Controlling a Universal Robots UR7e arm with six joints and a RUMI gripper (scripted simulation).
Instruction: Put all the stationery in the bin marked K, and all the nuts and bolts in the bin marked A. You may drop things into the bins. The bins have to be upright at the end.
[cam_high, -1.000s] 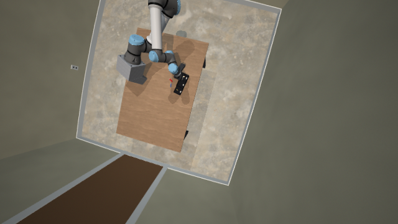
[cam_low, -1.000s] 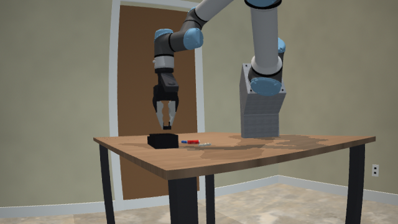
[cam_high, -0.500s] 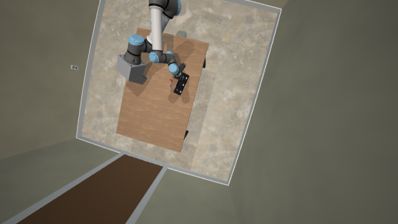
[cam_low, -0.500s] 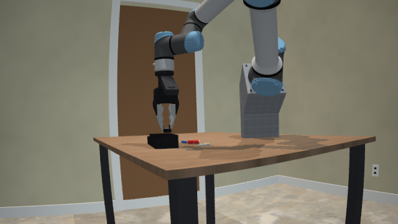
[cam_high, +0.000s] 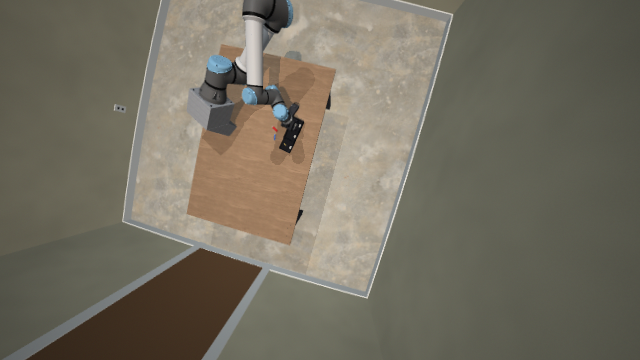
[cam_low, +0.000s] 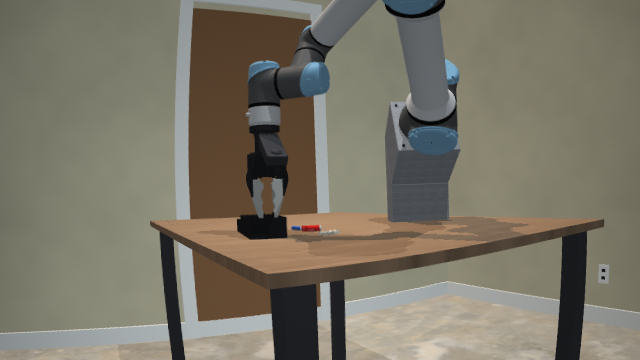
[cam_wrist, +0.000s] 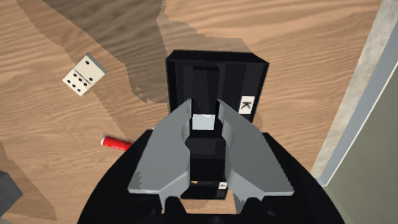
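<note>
Looking down the wrist view, you see the gripper (cam_wrist: 205, 131) clamped on a small grey-topped black block (cam_wrist: 204, 123), directly above the black bin marked K (cam_wrist: 217, 85) on the wooden table (cam_wrist: 60, 145).

Bare test room, not a home or shop: plain olive walls, mottled stone floor (cam_low: 450, 325), brown door (cam_low: 220, 150) at frame centre-left, wall socket (cam_low: 603, 273) lower right, one wooden bench (cam_low: 350, 250) with the arm's grey pedestal (cam_low: 420, 200) on it.
</note>
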